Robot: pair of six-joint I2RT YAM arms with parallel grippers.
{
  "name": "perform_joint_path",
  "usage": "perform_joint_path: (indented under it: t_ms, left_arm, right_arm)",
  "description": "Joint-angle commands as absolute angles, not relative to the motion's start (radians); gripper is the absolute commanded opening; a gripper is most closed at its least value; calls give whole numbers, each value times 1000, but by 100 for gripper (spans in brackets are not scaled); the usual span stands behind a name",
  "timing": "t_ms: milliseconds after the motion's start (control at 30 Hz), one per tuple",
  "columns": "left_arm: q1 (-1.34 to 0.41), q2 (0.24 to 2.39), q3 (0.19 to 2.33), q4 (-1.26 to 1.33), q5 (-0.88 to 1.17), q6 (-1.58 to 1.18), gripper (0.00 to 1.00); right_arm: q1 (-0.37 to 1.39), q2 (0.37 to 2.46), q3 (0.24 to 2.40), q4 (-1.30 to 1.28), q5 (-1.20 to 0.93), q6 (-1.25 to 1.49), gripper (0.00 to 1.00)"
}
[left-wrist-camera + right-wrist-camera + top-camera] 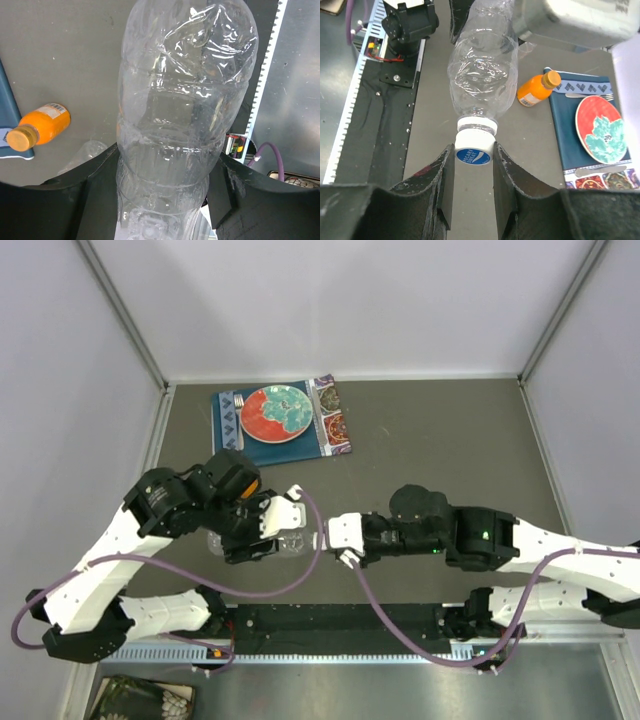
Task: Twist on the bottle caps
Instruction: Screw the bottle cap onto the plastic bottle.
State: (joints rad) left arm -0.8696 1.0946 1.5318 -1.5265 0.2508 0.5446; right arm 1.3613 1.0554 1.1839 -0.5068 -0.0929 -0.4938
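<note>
**Operator:** Grey tabletop, pale walls round it. In my right-wrist view the clear bottle runs down from the top centre, neck toward the camera. The white cap, with its blue disc, sits on the neck at mid-frame.

**Spotter:** Who has what?

**Operator:** At the bottom of the left-wrist view, the left gripper stands fairly wide, its jaws clamped on the bottle's body. I've got the right gripper drawn in, pinching the cap from both sides.

**Spotter:** So it's the turning-home part.

**Operator:** That's how I read it. I can't tell how far the thread has caught. A white collar shows just above the cap. Before I roll the wrist I'd want its axis in line with the neck, or the cap may cross-thread. The bottle wall is thin and crumpled, so it may twist or buckle in the left jaws. I'd hold it firmly without crushing it.

**Spotter:** And the rest?

**Operator:** The orange bottle lies on its side at the left of that view, its neck touching the blue placemat. Its amber cap looks seated. The plate sits on the mat, apart from my working spot.
</note>
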Motion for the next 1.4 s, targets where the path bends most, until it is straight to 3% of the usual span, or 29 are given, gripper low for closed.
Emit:
perform_joint_path:
  t_ms: [0, 433, 700, 1367]
  left_arm:
    - [-859, 1098, 1577, -1117, 267, 465, 0]
    - [-859, 1112, 1666, -1014, 327, 339, 0]
    - [-859, 1051, 1536, -796, 477, 285, 0]
    - [-861, 1006, 1448, -713, 474, 259, 0]
  right_arm:
    - [1348, 1120, 1195, -287, -370, -368, 6]
    - [1244, 1078, 1199, -74, -468, -273, 6]
    - [1183, 1107, 1310, -63, -597, -207, 6]
    - [1170, 1204, 1470, -400, -614, -267, 7]
